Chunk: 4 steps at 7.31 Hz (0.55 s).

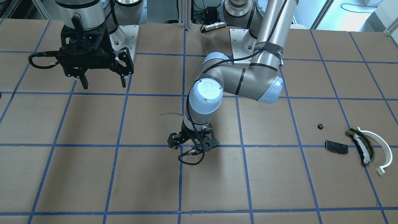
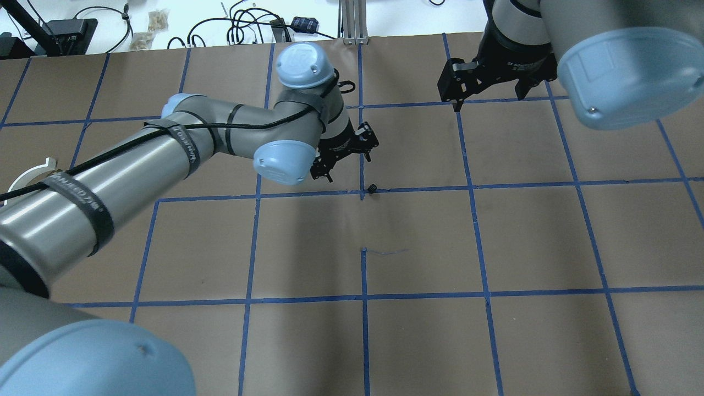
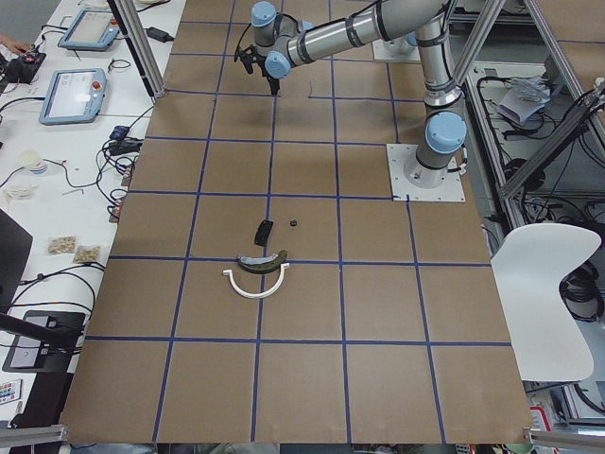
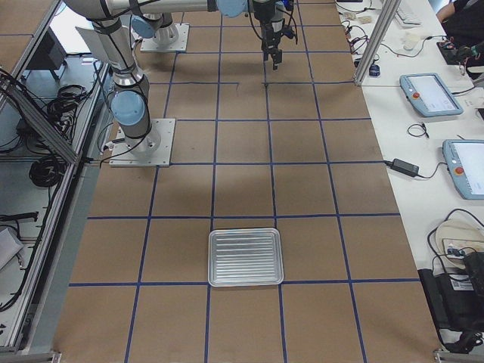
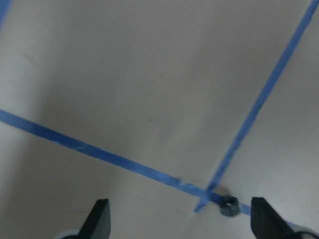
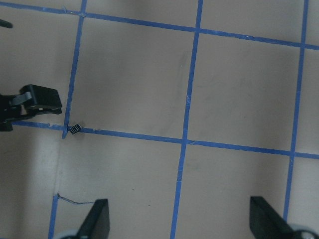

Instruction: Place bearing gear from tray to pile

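Pickup step: your left end effector hung open above the gear (off-centre); next you'd need centring, lowering, closing.

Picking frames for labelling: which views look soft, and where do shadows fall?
Left wrist view is blurred, with the small black gear and blue tape lines smeared. Right wrist view is sharp, the gear crisp. Overhead view shows a broad soft arm shadow across the middle of the brown paper table.
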Motion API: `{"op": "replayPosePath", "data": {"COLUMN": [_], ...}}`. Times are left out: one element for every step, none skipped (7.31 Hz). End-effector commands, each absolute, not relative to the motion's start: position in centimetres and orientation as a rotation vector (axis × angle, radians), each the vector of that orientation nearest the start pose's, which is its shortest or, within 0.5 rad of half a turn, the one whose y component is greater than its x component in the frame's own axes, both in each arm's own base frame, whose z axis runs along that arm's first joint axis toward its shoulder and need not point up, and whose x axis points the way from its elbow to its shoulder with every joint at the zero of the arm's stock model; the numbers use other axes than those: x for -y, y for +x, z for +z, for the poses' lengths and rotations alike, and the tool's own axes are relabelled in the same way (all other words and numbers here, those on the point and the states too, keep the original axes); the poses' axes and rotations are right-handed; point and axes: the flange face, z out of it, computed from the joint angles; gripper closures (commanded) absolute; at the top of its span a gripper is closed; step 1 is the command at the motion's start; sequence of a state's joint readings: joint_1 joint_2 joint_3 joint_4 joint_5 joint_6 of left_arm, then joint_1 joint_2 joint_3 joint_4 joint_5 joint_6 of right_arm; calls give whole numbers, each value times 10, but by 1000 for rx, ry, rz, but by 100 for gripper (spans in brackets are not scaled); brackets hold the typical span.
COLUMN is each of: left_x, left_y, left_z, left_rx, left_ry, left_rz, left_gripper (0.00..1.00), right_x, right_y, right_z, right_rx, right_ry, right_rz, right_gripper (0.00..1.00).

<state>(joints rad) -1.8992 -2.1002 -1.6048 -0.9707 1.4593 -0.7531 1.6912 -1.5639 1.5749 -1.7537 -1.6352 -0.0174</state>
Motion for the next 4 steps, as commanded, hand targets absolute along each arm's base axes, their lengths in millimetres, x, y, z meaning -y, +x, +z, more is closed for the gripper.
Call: {"op": "replayPosePath", "data": {"left_x": [567, 561, 563, 557], "left_y": [-374, -381, -382, -384], "left_z": [189, 183, 180, 173], "left_rx": [-3107, -3105, -3108, -3100], "left_ry": [-722, -711, -712, -701], "left_rz": [68, 86, 90, 112], "left_gripper": [1, 3, 6, 14], "right_x": [487, 484, 485, 485], "right_y": [186, 190, 190, 190], "right_z": [505, 513, 517, 516], "right_rx": [-3178, -3183, -3189, -3185], "right_ry": [-193, -206, -208, -208], "right_rz": [-237, -146, -106, -103], "right_gripper": [0, 0, 0, 0]}}
